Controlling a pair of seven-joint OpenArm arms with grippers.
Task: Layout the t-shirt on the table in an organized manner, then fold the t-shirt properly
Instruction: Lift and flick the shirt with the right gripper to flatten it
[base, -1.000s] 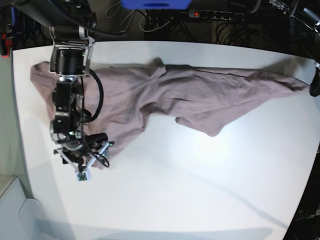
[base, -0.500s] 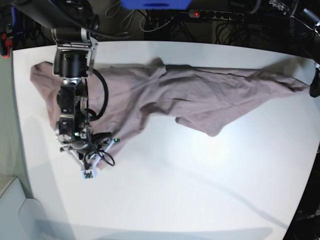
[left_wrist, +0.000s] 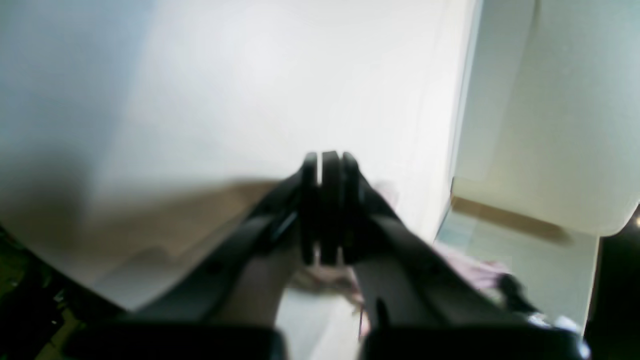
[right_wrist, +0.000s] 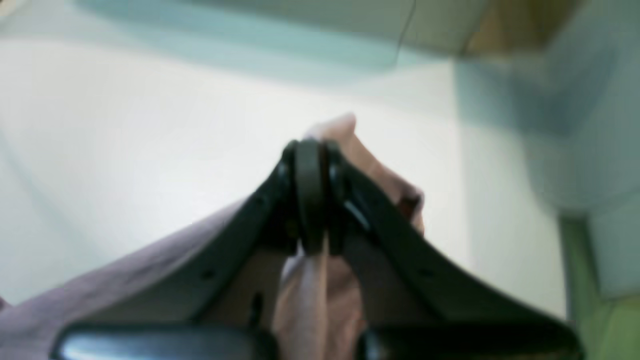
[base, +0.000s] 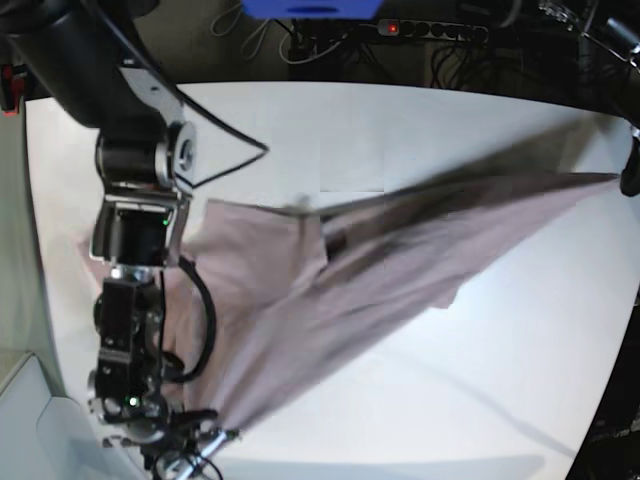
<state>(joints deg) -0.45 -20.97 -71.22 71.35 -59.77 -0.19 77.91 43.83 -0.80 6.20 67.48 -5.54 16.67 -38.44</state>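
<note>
In the base view, the t-shirt (base: 370, 270) has been dragged toward the near tabletop (base: 420, 130) edge and is stretched taut between both arms; spreading appears underway. The motion-blurred cloth hides its outline.

In the right wrist view, the right claw (right_wrist: 310, 200) is clamped on a cloth corner.

In the left wrist view, the left claw (left_wrist: 327, 210) is closed; pink cloth behind is blurred, so a grip cannot be confirmed.

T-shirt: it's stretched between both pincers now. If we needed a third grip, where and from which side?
Take the loose flap hanging at the t-shirt's near edge, mid-span, coming from the table's bare front side. The cloth looks pulled taut corner to corner, so probably only that sagging flap offers slack to pinch.
</note>
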